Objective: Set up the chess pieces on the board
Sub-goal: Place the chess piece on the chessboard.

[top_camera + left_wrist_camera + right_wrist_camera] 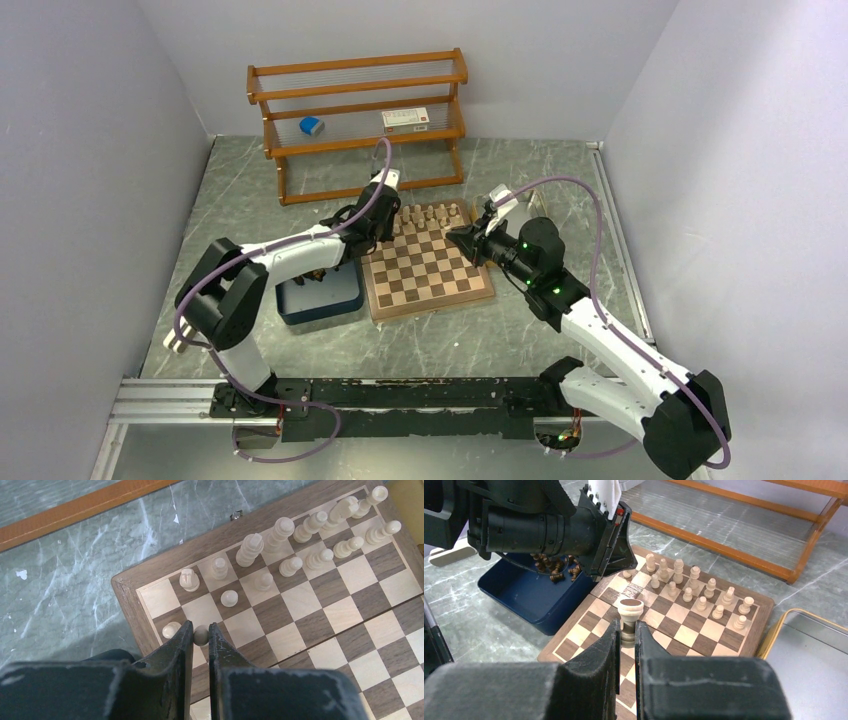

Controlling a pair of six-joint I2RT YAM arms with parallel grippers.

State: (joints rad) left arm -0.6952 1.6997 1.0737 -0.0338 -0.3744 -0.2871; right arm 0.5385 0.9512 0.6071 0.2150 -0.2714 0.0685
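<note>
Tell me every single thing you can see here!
table: one, grey-green marble, under everything
chessboard: one, brown and tan checks, table middle
cream pieces: fourteen standing, chessboard's two far rows
navy tray: one, dark blue, left of chessboard
dark brown pieces: heap, too jumbled to count, in navy tray
yellow tray: one, yellow rim, right of chessboard
wooden rack: one, orange-brown, back of table
blue thing: one, blue, on rack
white box: one, white with red, on rack
left hand: one, black, shut on a cream pawn by the far left corner
right hand: one, black, shut on a cream rook above the chessboard
arms: two, white and black, near edge
</note>
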